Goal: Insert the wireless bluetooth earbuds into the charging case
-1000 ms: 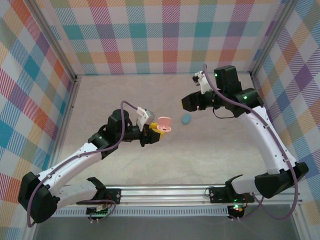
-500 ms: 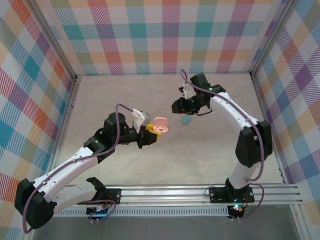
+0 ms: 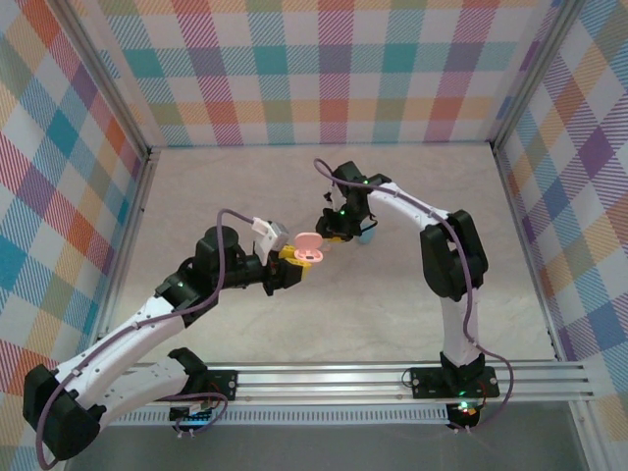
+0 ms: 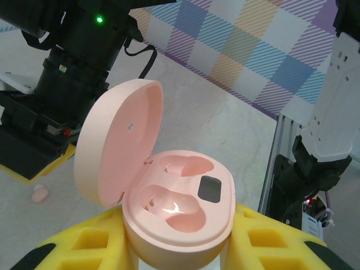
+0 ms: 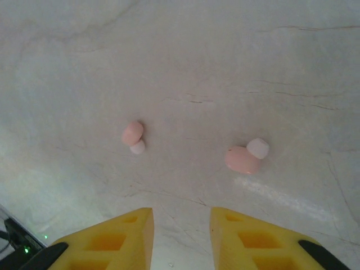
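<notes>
Along the near edge runs a metal rail (image 3: 324, 378) that carries both arm bases. Beyond it lies the worktop (image 3: 196, 196), a pale, faintly veined stone-look surface, matte and bare around the arms.

The left hand (image 3: 291, 260) is clenched on the pink charging case (image 4: 177, 211), which it holds up off the worktop between its yellow fingers (image 4: 84, 242). The case sits upright, its two wells facing up and empty. Its lid is tipped back toward the left of the left wrist view.

Just past it, the right hand (image 5: 181, 225) hangs released, fingers apart with nothing between them. Below it, two pink wireless bluetooth earbuds (image 5: 133, 136) lie on the worktop, well apart from each other. The left one's long axis runs toward the fingers, white tip nearest them. The other earbud (image 5: 244, 158) lies aslant, its white tip pointing away to the right. A light blue case (image 3: 367, 234) rests beside that arm.

Pastel plaid walls (image 3: 334, 69) close in the left, right and far sides.
</notes>
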You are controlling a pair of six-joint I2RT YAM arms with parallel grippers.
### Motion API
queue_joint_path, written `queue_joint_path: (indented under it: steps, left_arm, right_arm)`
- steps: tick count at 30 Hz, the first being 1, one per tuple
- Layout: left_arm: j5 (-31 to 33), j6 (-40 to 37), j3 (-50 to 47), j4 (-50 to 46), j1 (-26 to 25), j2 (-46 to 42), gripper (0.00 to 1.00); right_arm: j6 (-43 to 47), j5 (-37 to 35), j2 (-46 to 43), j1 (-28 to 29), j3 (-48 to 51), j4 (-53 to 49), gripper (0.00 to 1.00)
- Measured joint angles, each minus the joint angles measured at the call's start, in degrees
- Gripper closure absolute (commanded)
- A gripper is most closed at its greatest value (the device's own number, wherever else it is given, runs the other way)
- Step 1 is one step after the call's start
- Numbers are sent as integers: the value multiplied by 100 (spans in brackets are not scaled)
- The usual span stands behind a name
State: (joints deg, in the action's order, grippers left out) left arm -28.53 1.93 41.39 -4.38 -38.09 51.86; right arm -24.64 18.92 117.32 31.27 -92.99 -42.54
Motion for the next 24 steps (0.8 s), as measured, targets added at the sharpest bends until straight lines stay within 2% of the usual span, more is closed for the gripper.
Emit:
queue_joint_path:
  steps: [6,11,16,24]
  left_arm:
    - [26,-22,0,-57,0,-26,71]
    - [39,-24,-2,-151,0,-26,71]
    - [48,-24,-55,-155,0,-28,71]
    - [87,-26,-81,-175,0,-125,71]
  right_arm:
    - [125,-398,50,153,-24,85,66]
    - [841,-308,765,251,-986,-195,61]
    - [1517,-107,1423,258,-1749,-756,60]
    - [1902,26,1626,96,-1755,-1178,54]
